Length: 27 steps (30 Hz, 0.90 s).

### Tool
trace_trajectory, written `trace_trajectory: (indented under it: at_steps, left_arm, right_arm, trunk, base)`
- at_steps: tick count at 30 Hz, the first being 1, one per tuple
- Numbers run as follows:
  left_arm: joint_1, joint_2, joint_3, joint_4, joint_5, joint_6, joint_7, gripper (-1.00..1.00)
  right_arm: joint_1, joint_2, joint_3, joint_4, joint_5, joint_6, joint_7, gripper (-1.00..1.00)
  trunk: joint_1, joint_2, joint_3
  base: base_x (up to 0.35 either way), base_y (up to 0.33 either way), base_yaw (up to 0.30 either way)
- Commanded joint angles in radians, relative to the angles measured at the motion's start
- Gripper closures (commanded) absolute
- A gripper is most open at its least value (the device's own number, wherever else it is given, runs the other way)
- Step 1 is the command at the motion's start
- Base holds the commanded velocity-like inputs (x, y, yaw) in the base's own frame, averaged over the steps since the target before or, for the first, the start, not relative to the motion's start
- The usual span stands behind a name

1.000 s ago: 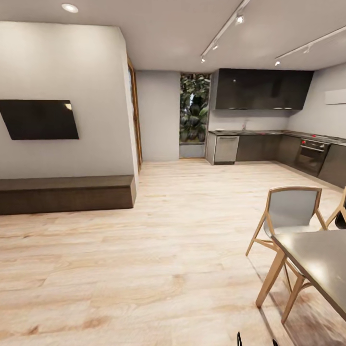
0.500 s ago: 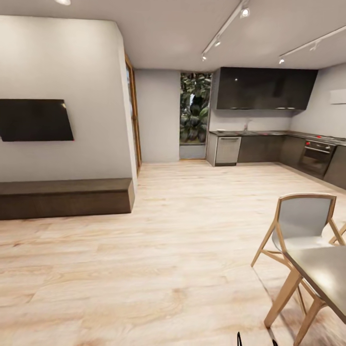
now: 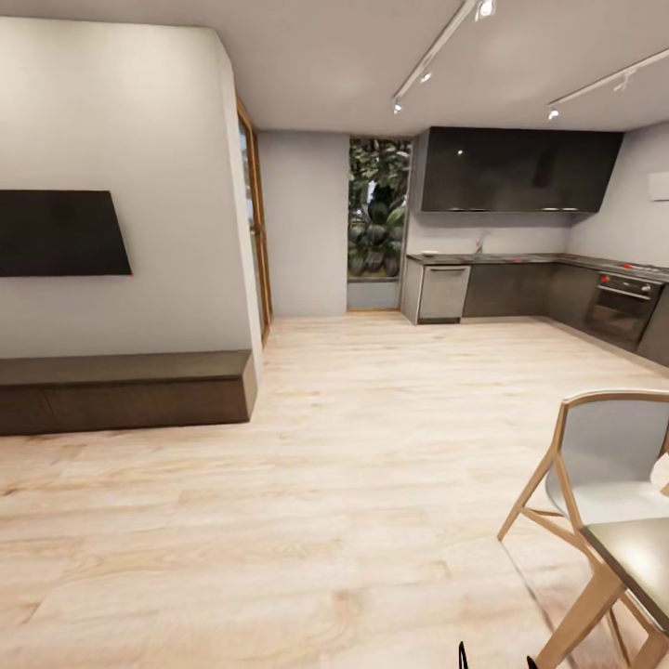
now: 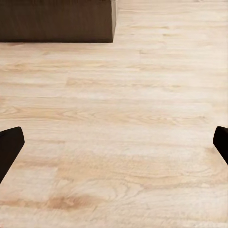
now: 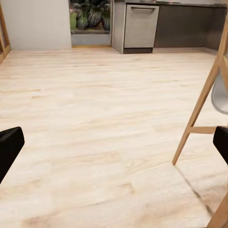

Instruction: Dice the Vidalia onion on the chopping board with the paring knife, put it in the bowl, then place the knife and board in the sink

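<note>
Open-plan room seen from the robot's head, with the kitchen at the far end across a pale wood floor (image 3: 353, 446). The countertop (image 3: 502, 257) runs along the back wall and turns the corner toward an oven (image 3: 621, 307); the sink area is too distant to resolve, and the onion, by the task, would lie in that sink. A chair (image 3: 604, 465) and table (image 3: 641, 557) stand at near right. The left gripper (image 4: 114, 145) and right gripper (image 5: 114, 145) both have fingers spread wide, holding nothing. Judged: the onion is small, round, light, smooth and apt to roll, best pinched across its widest part.
</note>
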Motion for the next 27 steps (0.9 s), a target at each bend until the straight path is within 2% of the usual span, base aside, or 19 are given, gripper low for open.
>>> trace_trajectory:
  at_steps: [1,27]
  left_arm:
    - [0.0,0.001,-0.002,0.0,0.006,-0.002,0.0,-1.0]
    - [0.0,0.001,-0.002,0.0,0.006,-0.002,0.0,-1.0]
  right_arm:
    - [0.0,-0.001,0.001,-0.001,0.008,0.001,-0.009,-1.0]
    - [0.0,-0.001,0.001,-0.001,0.008,0.001,-0.009,-1.0]
  trunk:
    - [0.001,0.0,-0.001]
    - [0.001,0.0,-0.001]
  base:
    - [0.322,0.0,0.0]
    - [0.322,0.0,0.0]
